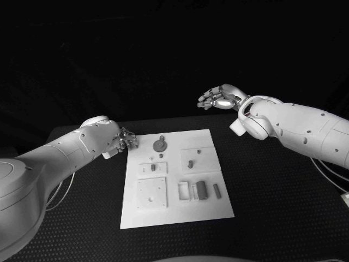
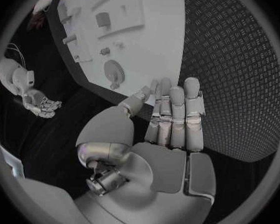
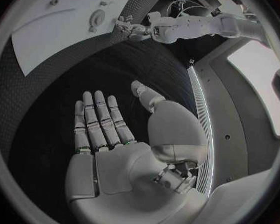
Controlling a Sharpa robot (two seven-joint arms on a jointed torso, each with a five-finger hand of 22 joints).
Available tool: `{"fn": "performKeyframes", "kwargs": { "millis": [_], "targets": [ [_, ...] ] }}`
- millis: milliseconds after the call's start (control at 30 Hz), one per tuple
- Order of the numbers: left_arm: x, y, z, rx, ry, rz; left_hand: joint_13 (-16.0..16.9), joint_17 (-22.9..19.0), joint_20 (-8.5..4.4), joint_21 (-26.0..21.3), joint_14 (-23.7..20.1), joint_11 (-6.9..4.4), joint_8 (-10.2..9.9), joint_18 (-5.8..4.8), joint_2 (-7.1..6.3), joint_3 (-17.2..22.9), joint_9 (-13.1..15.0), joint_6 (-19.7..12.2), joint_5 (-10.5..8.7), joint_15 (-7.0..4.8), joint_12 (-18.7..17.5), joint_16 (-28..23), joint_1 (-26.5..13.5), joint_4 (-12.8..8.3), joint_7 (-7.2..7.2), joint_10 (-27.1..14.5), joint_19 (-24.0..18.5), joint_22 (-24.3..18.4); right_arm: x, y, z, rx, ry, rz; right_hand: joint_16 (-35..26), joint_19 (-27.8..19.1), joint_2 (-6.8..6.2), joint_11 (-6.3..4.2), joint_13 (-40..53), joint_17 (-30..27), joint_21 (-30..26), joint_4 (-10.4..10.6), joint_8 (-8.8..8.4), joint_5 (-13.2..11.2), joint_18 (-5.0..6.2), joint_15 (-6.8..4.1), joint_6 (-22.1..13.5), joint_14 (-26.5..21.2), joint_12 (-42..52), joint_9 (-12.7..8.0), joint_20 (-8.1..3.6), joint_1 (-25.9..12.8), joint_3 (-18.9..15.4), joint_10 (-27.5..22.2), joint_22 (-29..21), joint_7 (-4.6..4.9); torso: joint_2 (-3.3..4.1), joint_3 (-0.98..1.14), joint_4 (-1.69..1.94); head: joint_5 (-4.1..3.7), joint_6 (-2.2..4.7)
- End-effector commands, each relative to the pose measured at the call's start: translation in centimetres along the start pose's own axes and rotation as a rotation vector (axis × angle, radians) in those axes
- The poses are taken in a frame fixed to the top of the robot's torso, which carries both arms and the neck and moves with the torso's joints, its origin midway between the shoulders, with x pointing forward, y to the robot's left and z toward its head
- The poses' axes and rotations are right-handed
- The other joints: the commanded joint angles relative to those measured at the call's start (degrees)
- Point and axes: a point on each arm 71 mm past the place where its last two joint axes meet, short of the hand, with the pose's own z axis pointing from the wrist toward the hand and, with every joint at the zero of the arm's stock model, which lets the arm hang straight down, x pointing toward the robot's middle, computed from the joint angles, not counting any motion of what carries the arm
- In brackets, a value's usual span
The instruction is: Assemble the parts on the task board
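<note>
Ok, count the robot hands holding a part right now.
0. Left hand hovers at the task board far-left corner, fingers nearly closed; right hand is raised beyond the board, empty.

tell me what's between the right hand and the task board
Nothing lies there. In the head view the right hand hangs open beyond the far right corner of the task board, and the stretch between them is bare black table.

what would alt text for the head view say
A white task board lies on a black table with small grey parts on it. The left hand is at its far left corner; the right hand is raised beyond it, empty.
</note>
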Motion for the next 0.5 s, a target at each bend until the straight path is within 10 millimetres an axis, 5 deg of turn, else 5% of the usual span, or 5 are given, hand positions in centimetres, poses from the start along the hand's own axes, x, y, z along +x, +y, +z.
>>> {"fn": "performKeyframes", "kwargs": {
  "millis": [33, 500],
  "targets": [
    [0.18, 0.00, 0.00, 0.007, 0.019, -0.001, 0.11, 0.16, 0.07, 0.35, 0.51, 0.02, 0.40, 2.34, 0.64, 0.41, 0.33, 0.55, 0.07, 0.05, 0.26, 0.05, 0.81, -0.03, -0.01, 0.54, 0.50, 0.16, 0.05, 0.10, 0.00, -0.007, 0.008, -0.004, -0.38, 0.40, -0.37, 0.01, -0.02, 0.10, -0.38, 0.32, 0.37, 0.02, -0.37, -0.08, -0.44, 0.41, -0.34, -0.09, -0.14, 0.38, 0.11, 0.30, 0.06, 2.14, -0.03, 0.01, 0.05, -0.08, -0.10],
    [0.18, 0.53, -0.28, 0.024, 0.026, -0.116, 0.46, 0.68, -0.34, 0.66, 1.41, -0.56, 1.16, 2.24, 1.46, 1.01, 0.67, 2.14, 0.32, -0.41, 0.76, 0.14, 0.92, -0.51, -0.72, 2.08, 1.18, 0.82, -0.37, -0.24, -0.32, -0.001, 0.000, -0.005, -0.40, 0.43, -0.38, 0.01, -0.01, 0.11, -0.44, 0.36, 0.40, 0.02, -0.36, -0.08, -0.43, 0.42, -0.37, -0.13, -0.14, 0.38, 0.10, 0.34, 0.09, 2.16, -0.05, -0.02, 0.17, 0.05, -0.10]
  ]
}}
